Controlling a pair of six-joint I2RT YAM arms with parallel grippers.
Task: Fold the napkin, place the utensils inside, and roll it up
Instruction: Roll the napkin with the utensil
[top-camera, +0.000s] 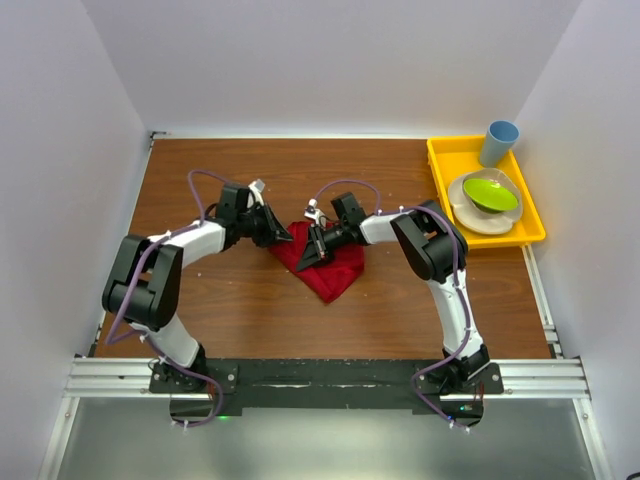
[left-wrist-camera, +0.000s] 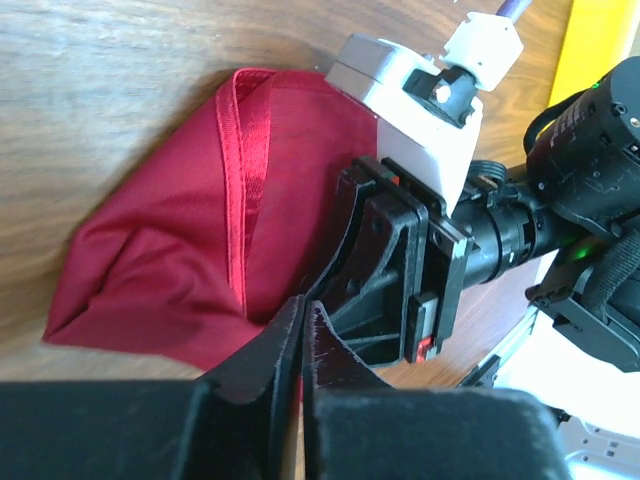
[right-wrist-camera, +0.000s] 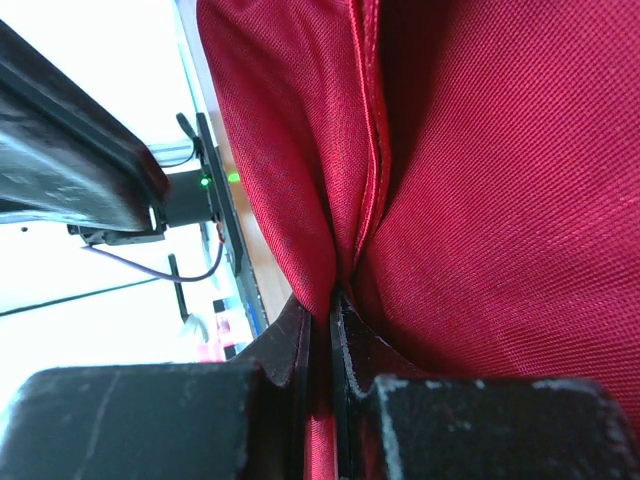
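The red napkin lies bunched on the wooden table between the two arms. My left gripper sits at its left corner. In the left wrist view its jaws are pressed together at the napkin's edge. My right gripper is on the cloth's upper middle. The right wrist view shows it shut on a pinched fold of the napkin. The two grippers almost touch, and the right one fills the right side of the left wrist view. The utensils are out of view.
A yellow tray stands at the back right, holding a blue cup and a green bowl on a plate. White walls close in both sides. The arm bases and a metal rail run along the near edge.
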